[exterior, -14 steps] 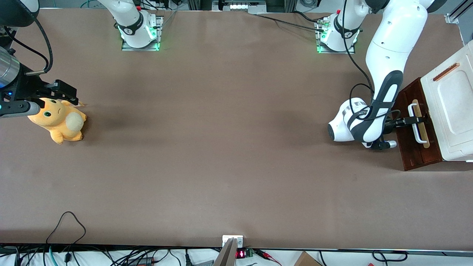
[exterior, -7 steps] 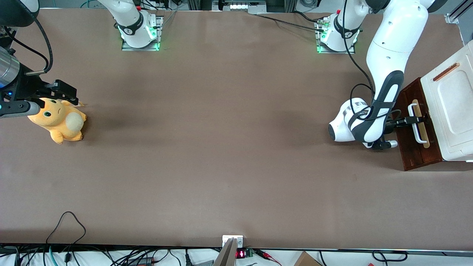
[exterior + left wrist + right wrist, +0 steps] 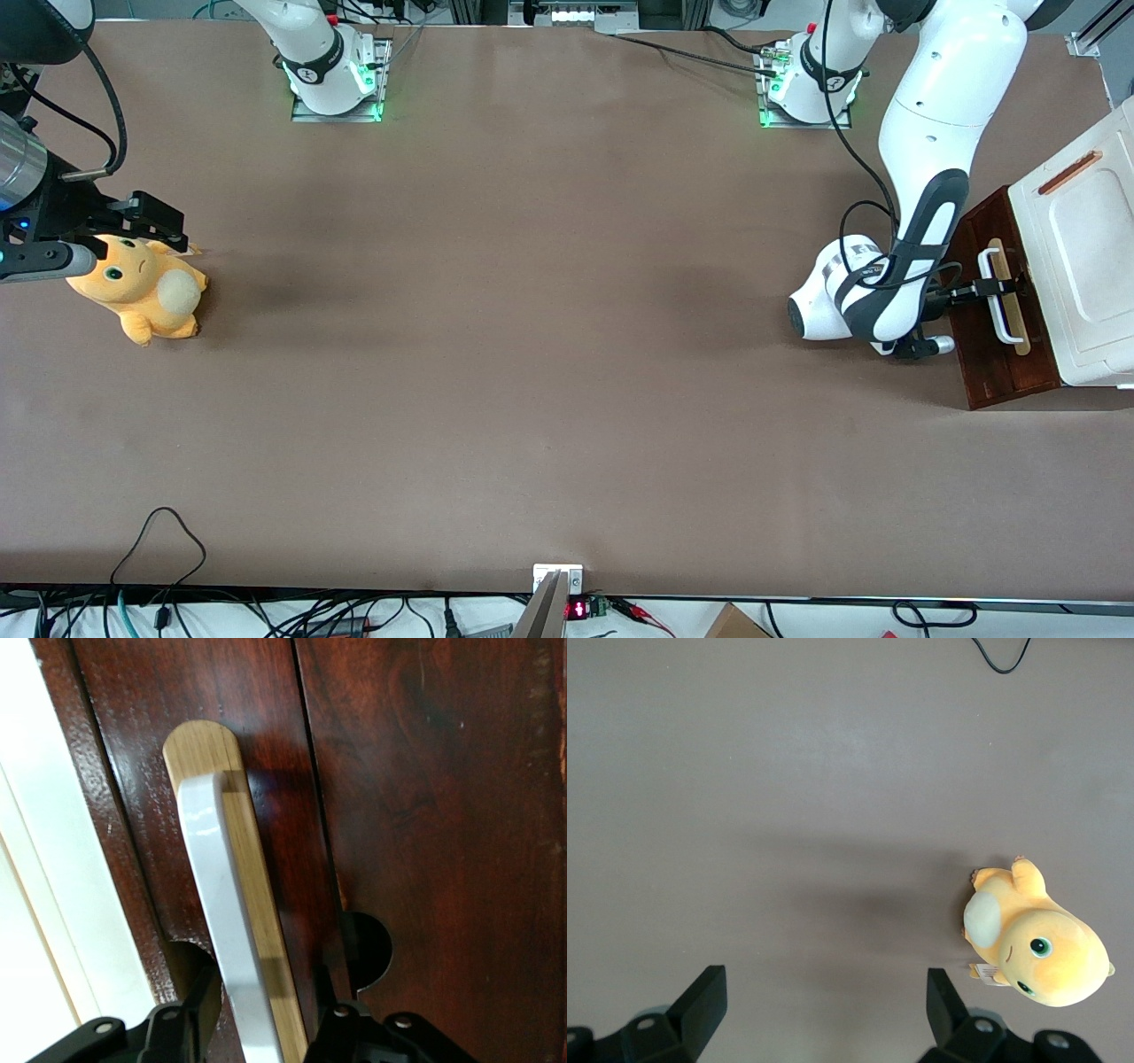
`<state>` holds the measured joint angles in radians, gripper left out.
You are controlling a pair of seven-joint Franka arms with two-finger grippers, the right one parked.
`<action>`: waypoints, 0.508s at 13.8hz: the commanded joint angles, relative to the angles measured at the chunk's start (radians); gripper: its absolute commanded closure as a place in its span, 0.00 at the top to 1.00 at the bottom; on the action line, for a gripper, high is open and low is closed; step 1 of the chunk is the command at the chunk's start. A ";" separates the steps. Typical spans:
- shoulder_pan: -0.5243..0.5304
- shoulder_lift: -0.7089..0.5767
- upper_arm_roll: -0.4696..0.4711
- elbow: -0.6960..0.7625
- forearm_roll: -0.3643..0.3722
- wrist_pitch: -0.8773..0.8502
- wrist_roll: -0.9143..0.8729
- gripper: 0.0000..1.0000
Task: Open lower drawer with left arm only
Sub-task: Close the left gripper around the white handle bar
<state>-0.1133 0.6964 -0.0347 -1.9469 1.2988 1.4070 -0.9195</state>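
Front view: lower drawer (image 3: 997,319) sits at the working arm's end of the counter (image 3: 532,354), claw (image 3: 999,288) at its white handle (image 3: 996,297).

Wrist view: fingers (image 3: 190,1028) straddle the handle (image 3: 221,930), spread, not clamped. Rigid wood, likely sliding stiffly; grip mid-bar.

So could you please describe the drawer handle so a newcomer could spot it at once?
At the working arm's end of the table stands a dark reddish-brown cabinet under a white top. On its front, the white bar handle sits on a pale wood strip, with the claw straddling it.
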 commanded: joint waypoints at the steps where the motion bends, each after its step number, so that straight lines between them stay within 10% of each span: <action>1: 0.010 0.002 -0.004 0.014 0.010 -0.022 -0.010 0.46; 7: 0.009 0.000 -0.005 0.014 0.010 -0.022 -0.009 0.38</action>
<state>-0.1082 0.6964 -0.0347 -1.9439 1.2988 1.4002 -0.9239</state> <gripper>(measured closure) 0.604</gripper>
